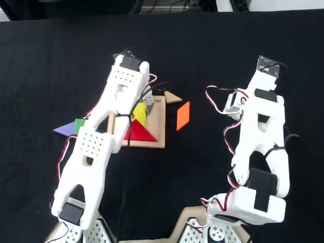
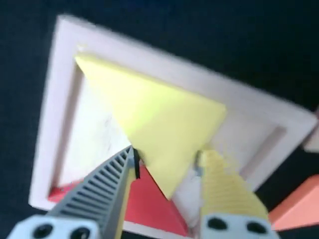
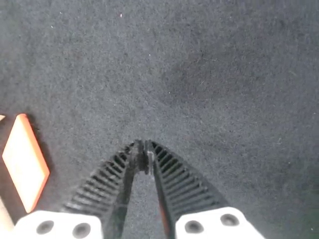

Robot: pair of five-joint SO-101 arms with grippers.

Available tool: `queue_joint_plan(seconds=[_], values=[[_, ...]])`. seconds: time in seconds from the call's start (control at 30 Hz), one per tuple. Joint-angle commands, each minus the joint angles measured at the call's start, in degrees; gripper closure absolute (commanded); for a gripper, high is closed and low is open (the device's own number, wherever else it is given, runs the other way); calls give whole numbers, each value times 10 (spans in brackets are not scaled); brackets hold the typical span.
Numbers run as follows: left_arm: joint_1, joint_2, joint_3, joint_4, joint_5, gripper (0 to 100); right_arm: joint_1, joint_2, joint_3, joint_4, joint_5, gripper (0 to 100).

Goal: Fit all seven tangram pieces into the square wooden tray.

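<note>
the left gripper closes on a flat yellow triangle at its edges, inside the pale wooden tray, overlapping a red triangle. the left arm stretches forward over the tray. the right gripper, jaws pressed together, hangs above black cloth near an orange parallelogram.

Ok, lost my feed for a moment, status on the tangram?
Left gripper closing on yellow triangle at tray; red triangle already in. Right gripper shut, empty, over cloth. Orange piece outside tray, not in the way.
</note>
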Motion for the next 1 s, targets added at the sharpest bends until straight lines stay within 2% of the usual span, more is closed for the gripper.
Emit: queue_joint_plan(seconds=[0.0, 0.1, 0.77, 0.97], values=[[-2, 2, -6, 1, -51, 940, -11, -7, -32, -7, 5, 987], [0, -20, -5, 1, -57, 976, -11, -7, -32, -7, 5, 987], [2, -64, -10, 2, -57, 971, -11, -7, -32, -7, 5, 987], [3, -120, -5, 2, -57, 971, -25, -7, -31, -5, 17, 987]])
